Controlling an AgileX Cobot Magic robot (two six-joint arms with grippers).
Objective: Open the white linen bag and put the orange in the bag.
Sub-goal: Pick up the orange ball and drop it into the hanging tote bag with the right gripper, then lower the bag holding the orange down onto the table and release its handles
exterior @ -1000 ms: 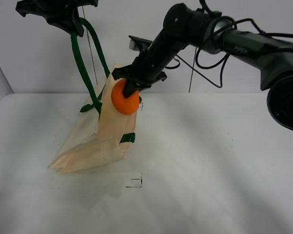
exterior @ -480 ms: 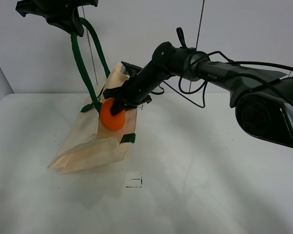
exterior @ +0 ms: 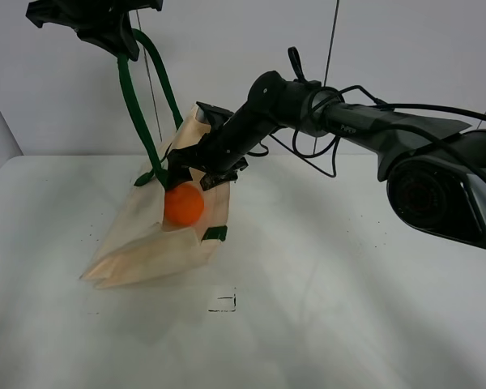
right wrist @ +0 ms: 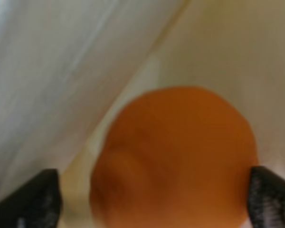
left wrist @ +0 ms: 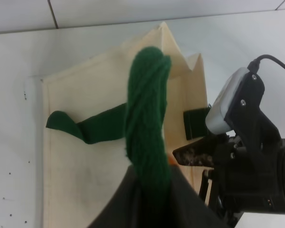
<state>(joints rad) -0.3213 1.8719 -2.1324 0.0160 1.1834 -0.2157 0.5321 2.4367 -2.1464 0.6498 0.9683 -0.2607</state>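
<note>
The white linen bag (exterior: 146,235) stands half-collapsed on the table, its mouth held up by its dark green strap handle (exterior: 134,105). My left gripper (exterior: 120,42) is shut on that strap, high above the bag; the left wrist view shows the strap (left wrist: 145,118) rising over the bag (left wrist: 85,142). My right gripper (exterior: 194,176) is open at the bag's mouth. The orange (exterior: 183,204) sits just below its fingers against the cloth, free of them. In the right wrist view the orange (right wrist: 175,156) is blurred between the spread fingertips (right wrist: 35,199), with bag cloth (right wrist: 61,57) behind.
The white table (exterior: 348,284) stretches to the right and front of the bag. A small black square mark (exterior: 223,301) lies in front of the bag. The right arm (exterior: 443,177) and its cables reach across from the right. A white wall stands behind.
My right gripper moved left and down to the bag's mouth with the orange, then opened. The orange dropped out of it and lies lower at the bag. The left gripper has not moved.
</note>
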